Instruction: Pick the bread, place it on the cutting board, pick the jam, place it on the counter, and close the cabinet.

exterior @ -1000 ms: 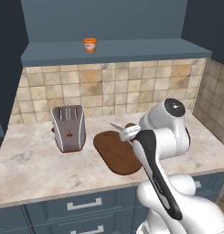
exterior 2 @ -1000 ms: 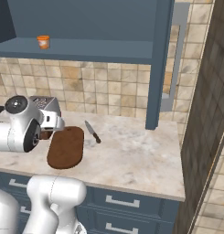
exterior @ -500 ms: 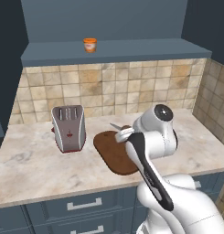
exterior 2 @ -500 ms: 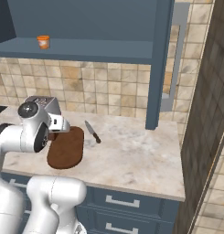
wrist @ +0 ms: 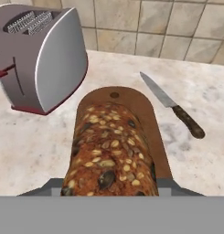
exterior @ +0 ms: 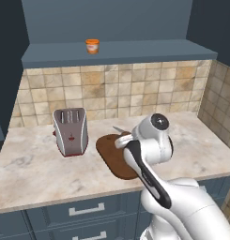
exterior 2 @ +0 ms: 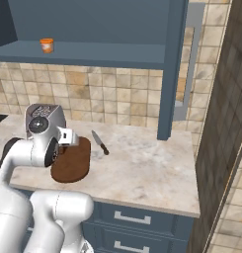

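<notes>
Step in hand: bread onto cutting board. Gripper (wrist: 109, 194) is clamped on the bread (wrist: 111, 153), a seeded dark loaf chunk seen in the hand view running up from between the finger tips, directly above the cutting board (wrist: 150, 119). Can't tell from the pics whether the loaf is touching the board yet or just above it. In the left base view the arm's hand sits over the board (exterior: 111, 154), w/ the loaf itself hidden behind the wrist.

Next move, as I judge it: lower until the loaf rests flat on the board, let go, lift straight up. Needs care not to drag the loaf off the near end. Then reach up for the jam (exterior: 92, 46), which stands upright on the blue-grey shelf (exterior: 135, 50) inside the open cabinet (exterior 2: 172, 64), well apart from the arm. After that jam down to the worktop (exterior: 32, 164), then shut the door.

Count: 1 bread, 1 cutting board, 1 jam jar, 1 toaster (exterior: 69, 131) left of the board, 1 knife (wrist: 173, 106) on the worktop just beside the board's right edge, not touching it as far as I can see.
</notes>
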You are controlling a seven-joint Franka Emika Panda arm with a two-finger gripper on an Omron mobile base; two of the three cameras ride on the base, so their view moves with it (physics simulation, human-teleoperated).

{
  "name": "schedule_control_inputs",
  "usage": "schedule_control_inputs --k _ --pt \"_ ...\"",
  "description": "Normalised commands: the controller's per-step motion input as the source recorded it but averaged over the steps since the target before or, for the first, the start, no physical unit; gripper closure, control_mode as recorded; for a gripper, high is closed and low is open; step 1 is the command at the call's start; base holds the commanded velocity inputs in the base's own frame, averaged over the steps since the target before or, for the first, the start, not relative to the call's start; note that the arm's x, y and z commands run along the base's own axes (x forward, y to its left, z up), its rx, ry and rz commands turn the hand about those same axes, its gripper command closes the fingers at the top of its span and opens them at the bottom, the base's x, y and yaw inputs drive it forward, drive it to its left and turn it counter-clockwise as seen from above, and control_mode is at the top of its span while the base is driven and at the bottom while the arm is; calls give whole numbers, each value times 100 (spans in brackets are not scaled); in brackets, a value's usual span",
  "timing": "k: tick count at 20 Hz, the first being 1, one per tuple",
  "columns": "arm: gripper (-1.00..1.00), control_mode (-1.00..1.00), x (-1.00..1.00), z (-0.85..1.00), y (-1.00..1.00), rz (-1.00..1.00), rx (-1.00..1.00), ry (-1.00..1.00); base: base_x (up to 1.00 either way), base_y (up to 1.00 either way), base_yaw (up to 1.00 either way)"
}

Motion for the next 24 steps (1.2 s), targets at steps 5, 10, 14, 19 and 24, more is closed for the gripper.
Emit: schedule_control_inputs --k 5,10,14,19,24 --pt "100 -100 28 -28 1 0 0 0 0 0 0" --pt "100 -100 30 -25 0 0 0 0 0 0 0" --pt "100 -100 29 -19 0 0 0 0 0 0 0" --pt "100 -100 30 -24 0 0 0 0 0 0 0" --pt "100 -100 27 -24 0 0 0 0 0 0 0"
